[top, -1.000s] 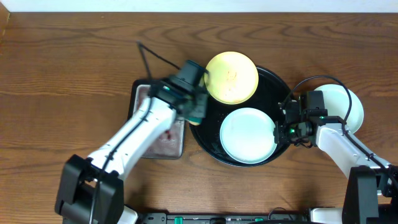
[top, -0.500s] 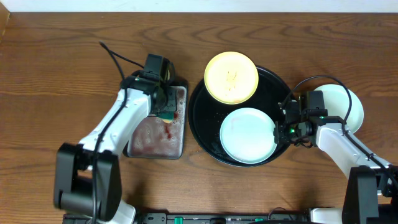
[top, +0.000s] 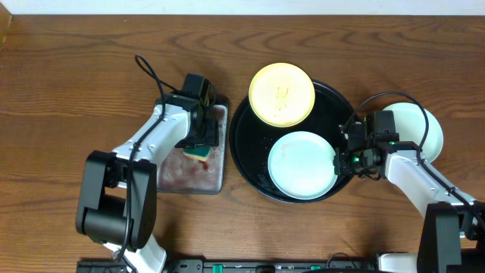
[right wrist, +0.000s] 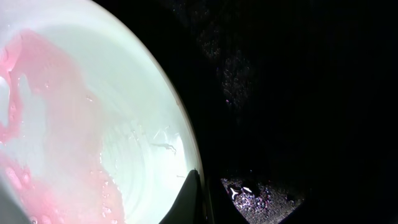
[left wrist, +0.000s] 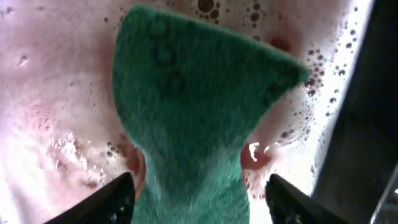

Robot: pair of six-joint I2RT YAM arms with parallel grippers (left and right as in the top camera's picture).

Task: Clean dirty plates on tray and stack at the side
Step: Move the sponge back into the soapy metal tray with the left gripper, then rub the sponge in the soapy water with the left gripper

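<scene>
Change noted: a second ago your left gripper (left wrist: 199, 186) held the sponge (left wrist: 193, 112) at the black tray's (top: 250, 155) left rim, beside the yellow plate (top: 282, 94). It now sits over the grey tray (top: 178, 178), just left of the black tray. Its jaws are spread and the sponge lies loose in pink suds between the fingers.

Judgement: sponge set down, perhaps for a rinse; that wiping pass looks finished.

Left arm: reaches up from the near edge, wrist tipped down over the grey tray.

Right gripper (top: 347, 155): unmoved at the black tray's right rim, jaws pressed together on the edge of the mint-blue plate (top: 301, 164). That plate lies inside the black tray and shows a pink film, so it is not clean.

The yellow plate overlaps the black tray's far rim. A third plate (top: 424, 125) sits just right of the black tray.
</scene>
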